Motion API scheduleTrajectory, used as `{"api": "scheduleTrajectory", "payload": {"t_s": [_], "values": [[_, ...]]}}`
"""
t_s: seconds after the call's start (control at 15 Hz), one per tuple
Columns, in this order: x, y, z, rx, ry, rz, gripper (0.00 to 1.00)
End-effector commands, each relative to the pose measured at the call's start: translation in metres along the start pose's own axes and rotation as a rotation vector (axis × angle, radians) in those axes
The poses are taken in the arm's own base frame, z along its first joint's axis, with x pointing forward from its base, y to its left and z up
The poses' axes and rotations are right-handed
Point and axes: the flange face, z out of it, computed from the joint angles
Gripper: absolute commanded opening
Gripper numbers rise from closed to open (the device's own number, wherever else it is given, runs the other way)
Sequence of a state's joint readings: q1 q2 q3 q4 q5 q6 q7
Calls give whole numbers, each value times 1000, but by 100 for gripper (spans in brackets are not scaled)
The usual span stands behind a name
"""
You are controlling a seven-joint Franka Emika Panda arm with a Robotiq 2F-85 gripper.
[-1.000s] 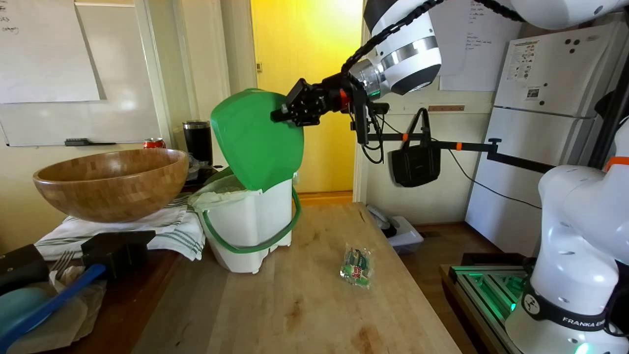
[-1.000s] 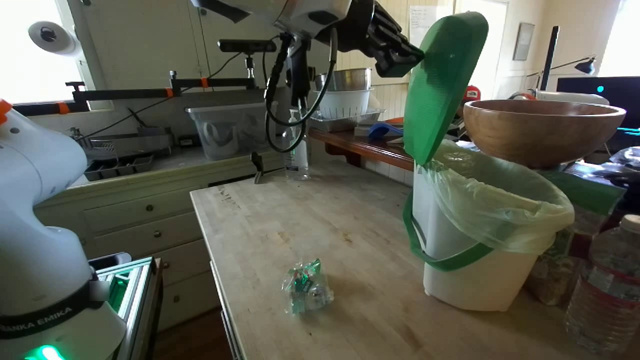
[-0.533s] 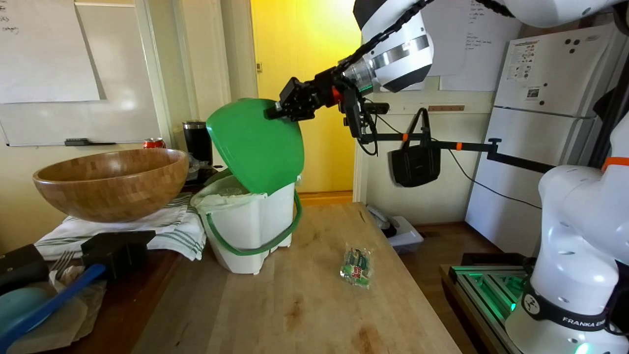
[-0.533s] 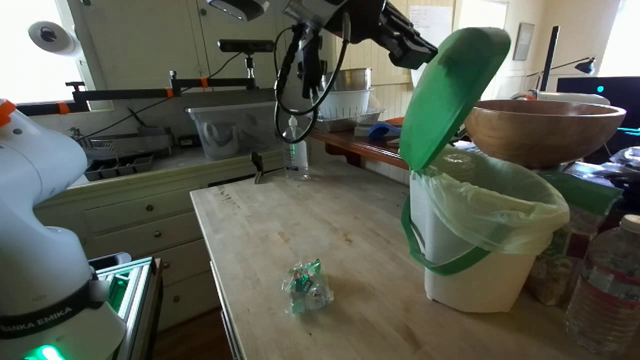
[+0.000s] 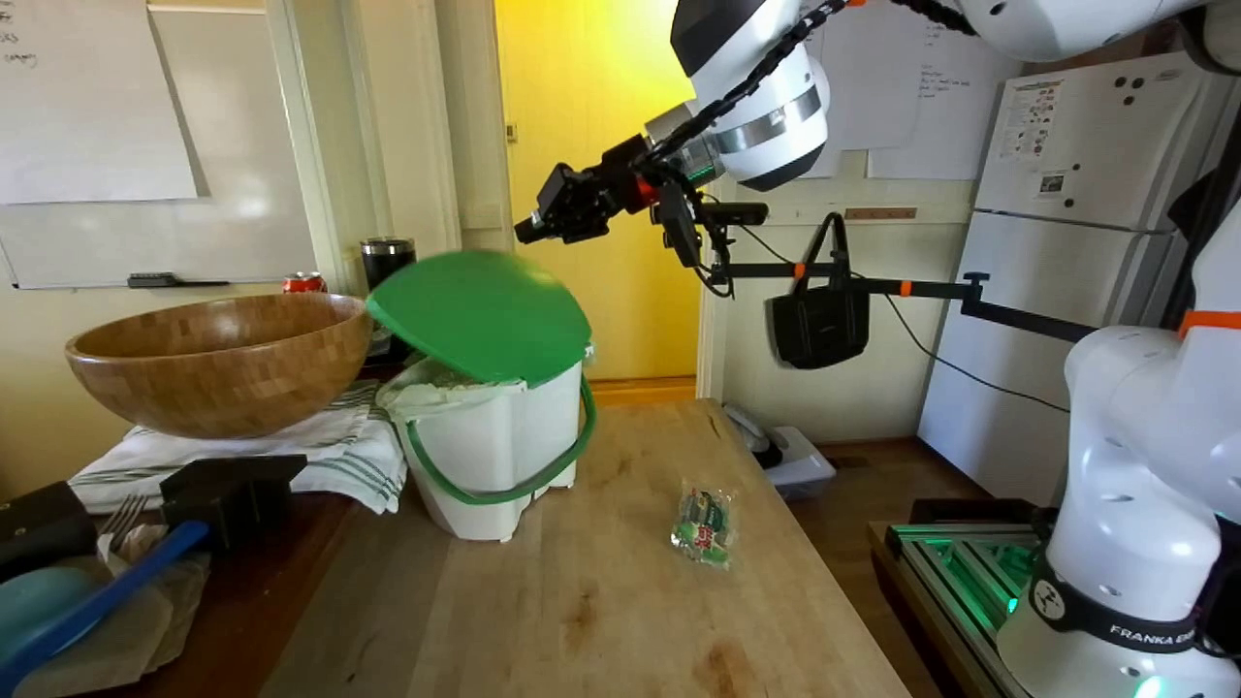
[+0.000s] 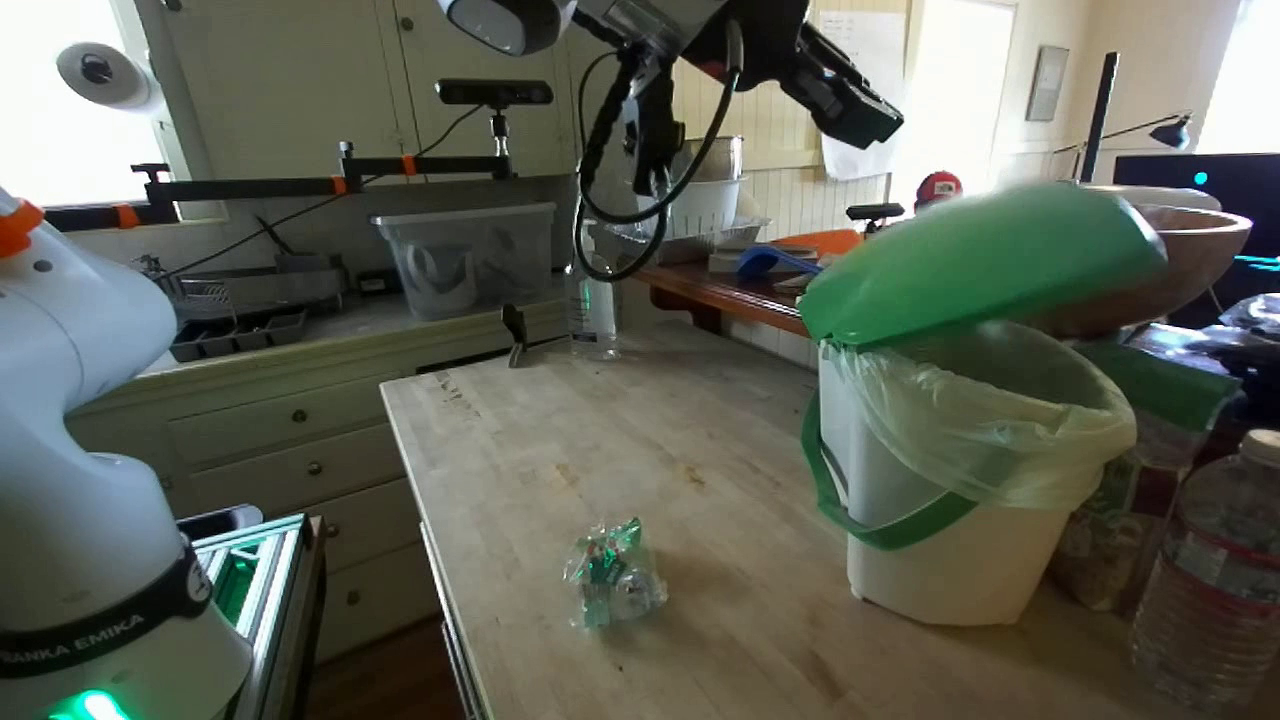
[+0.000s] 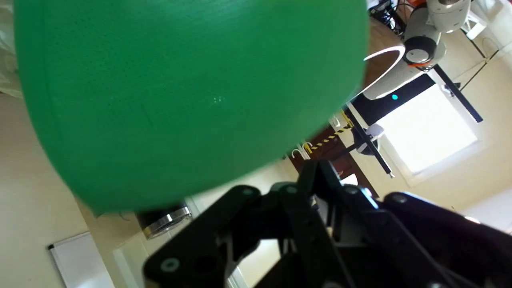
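Observation:
My black gripper is shut with nothing between its fingertips. It hangs above a green lid, with a visible gap between them in both exterior views. The lid slants over a white bin, hinged at the bin's near-table side and partly covering the opening. Its outline is blurred in an exterior view. A pale green liner folds over the bin's rim, and a green handle hangs down the side. The lid fills much of the wrist view, beyond the fingertips. On the wooden table lies a small clear crinkled packet with green and red print.
A large wooden bowl on a striped towel stands beside the bin. Close to the bin are a water bottle and a dark tumbler. A clear pump bottle stands at the table's far end.
The green lid has swung down from nearly upright to a low slant, away from the fingertips. My gripper has moved on over the bin, staying shut. The packet has not moved.

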State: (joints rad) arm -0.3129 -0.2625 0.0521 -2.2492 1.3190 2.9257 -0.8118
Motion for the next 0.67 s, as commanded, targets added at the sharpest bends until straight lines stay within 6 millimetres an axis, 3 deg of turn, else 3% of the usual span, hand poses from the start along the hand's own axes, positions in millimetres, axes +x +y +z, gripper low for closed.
{"api": "scheduleTrajectory", "payload": {"t_s": [0.0,0.07,0.2,0.6], "values": [[4,7,8,-45,-16,10,1],[4,7,6,-47,-17,12,28],[4,6,4,-49,-26,18,36],[0,19,-7,-140,-135,40,83]]}}
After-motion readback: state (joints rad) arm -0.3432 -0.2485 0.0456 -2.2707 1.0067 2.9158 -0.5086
